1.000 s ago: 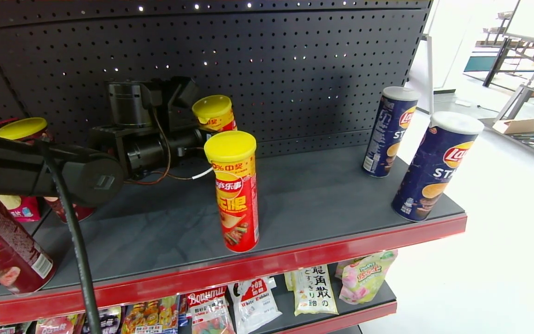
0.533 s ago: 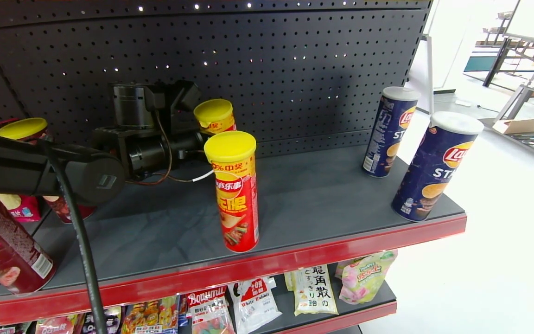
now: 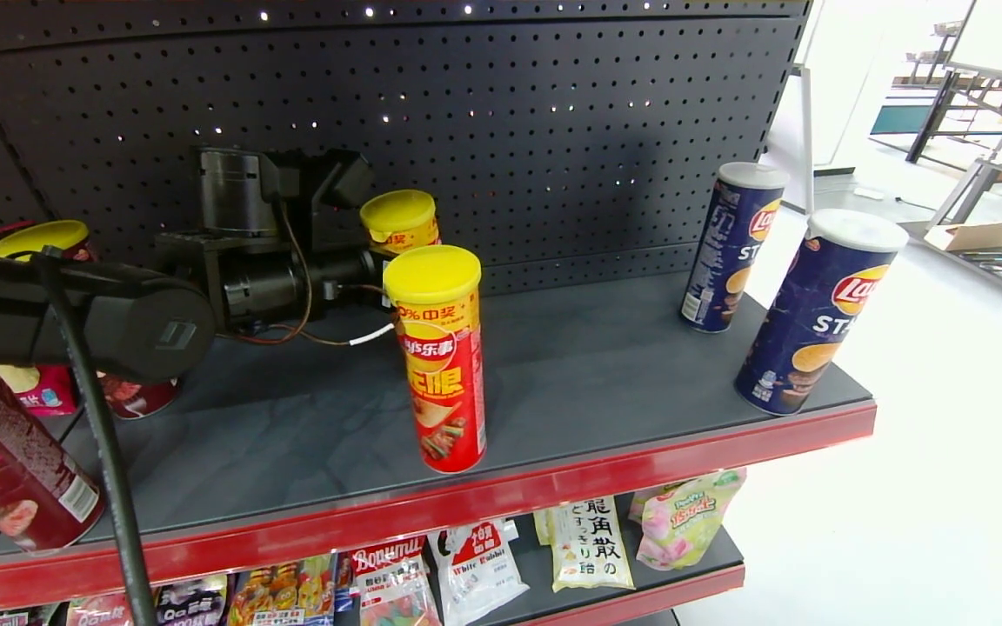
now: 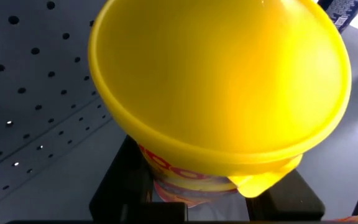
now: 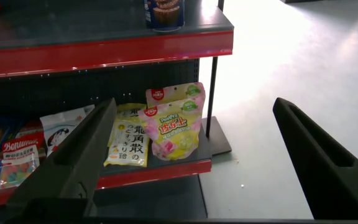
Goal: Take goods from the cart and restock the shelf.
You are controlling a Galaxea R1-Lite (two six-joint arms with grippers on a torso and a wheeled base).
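A red chip can with a yellow lid [image 3: 399,221] is at the back of the grey shelf [image 3: 605,374], close to the pegboard. My left gripper [image 3: 372,263] is opening around its body from the left. The same yellow lid [image 4: 222,81] sits just before the left wrist camera, with dark fingers [image 4: 124,186] on either side of the can below it. Whether its base touches the shelf is hidden. Another red can with a yellow lid [image 3: 440,356] stands upright near the shelf's front edge. My right gripper [image 5: 194,106] is open and holds nothing, down in front of the lower shelf.
Two blue cans [image 3: 731,248] [image 3: 814,313] stand at the shelf's right end. Dark red cans [image 3: 5,461] and a yellow-lidded one [image 3: 40,242] crowd the left. Snack bags [image 3: 588,539] fill the lower shelf. Bare shelf lies between the red and blue cans.
My left gripper has lowered the held can slightly toward the shelf, and the left arm's elbow has shifted a little left. The other cans stand as before.
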